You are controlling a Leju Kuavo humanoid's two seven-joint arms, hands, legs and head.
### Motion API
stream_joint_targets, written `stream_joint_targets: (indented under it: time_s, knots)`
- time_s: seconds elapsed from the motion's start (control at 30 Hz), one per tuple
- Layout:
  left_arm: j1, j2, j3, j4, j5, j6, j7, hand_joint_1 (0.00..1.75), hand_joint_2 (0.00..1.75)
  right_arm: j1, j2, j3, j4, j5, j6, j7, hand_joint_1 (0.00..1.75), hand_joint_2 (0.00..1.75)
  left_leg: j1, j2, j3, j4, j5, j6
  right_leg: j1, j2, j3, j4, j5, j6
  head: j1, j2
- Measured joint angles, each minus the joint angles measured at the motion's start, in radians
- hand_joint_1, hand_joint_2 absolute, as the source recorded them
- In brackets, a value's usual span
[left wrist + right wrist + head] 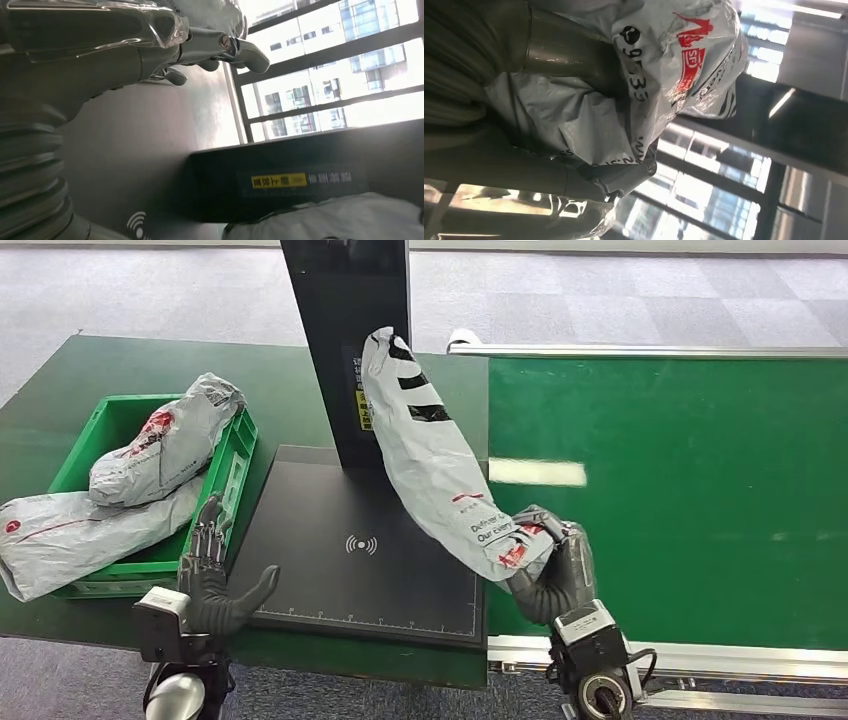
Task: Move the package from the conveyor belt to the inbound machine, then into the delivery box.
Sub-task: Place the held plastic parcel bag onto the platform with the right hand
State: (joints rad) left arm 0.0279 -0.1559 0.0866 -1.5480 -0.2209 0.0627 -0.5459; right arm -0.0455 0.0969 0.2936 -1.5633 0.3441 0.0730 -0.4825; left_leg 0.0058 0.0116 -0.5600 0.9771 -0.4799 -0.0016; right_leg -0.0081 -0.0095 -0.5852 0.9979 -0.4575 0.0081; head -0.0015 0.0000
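The green conveyor belt [680, 490] is stretching off to the right, its far end cut off by the frame, a bright reflection lying across it. Beside it the dark green bench [290, 390] is carrying the black inbound machine [370, 550], whose flat plate is showing a white wireless symbol and a ruler line along its near edge. Its upright column is running out of the top of the picture; a yellow label with small writing is sitting on it, too small to read.

At the left the green delivery box [235, 455] is holding one grey mailer [165, 440] with a red mark, while a second grey mailer [70, 530] is drooping over its front wall and hiding part of the rim.

The package [435, 455], a long grey courier bag, is hanging in the air above the plate's right side, held up in front of the column and covering part of the label. Black stripes are crossing its upper end; lower down I am reading "Deliver" and "Our every", the rest lost in folds. In the right wrist view "95" and further creased digits are showing beside a red logo.

The right robot hand [550, 565] is clutching the package's lower end, fingers wrapped into the plastic. The left robot hand [212, 570] is hovering released at the plate's left edge, fingers spread, holding nothing.
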Motion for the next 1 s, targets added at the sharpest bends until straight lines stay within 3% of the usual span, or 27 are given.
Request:
stream_joint_targets:
  time_s: [0.17, 0.4, 0.97, 1.0]
  knots:
    - [0.006, 0.007, 0.043, -0.019, -0.019, 0.015, -0.011, 0.0, 1.75, -0.005, 0.022, 0.088, 0.217, -0.124, 0.101, -0.009, 1.75, 1.75, 0.0, 0.0, 0.0, 0.0, -0.001, -0.001, 0.0, 0.0, 0.0, 0.0, -0.001, -0.001, 0.0, 0.0]
    - [0.016, 0.014, 0.081, -0.032, -0.02, 0.02, -0.012, 0.0, 1.75, -0.046, 0.067, 0.158, 0.474, -0.144, 0.115, -0.035, 1.75, 1.75, 0.001, 0.0, 0.0, 0.0, -0.001, -0.001, 0.001, 0.0, 0.0, 0.0, -0.001, -0.001, 0.0, 0.0]
    - [0.024, 0.018, 0.101, -0.034, -0.02, 0.024, -0.013, 0.0, 1.75, -0.081, 0.084, 0.18, 0.589, -0.149, 0.116, -0.04, 1.75, 1.75, 0.001, 0.0, 0.0, 0.0, -0.001, -0.001, 0.001, 0.0, 0.0, 0.0, -0.001, -0.002, 0.0, 0.0]
    - [0.026, 0.019, 0.102, -0.035, -0.02, 0.027, -0.013, 0.0, 1.75, -0.083, 0.084, 0.18, 0.589, -0.149, 0.117, -0.04, 1.31, 1.75, 0.001, 0.0, 0.0, 0.0, -0.001, -0.001, 0.001, 0.0, 0.0, 0.0, -0.001, -0.002, 0.0, 0.0]
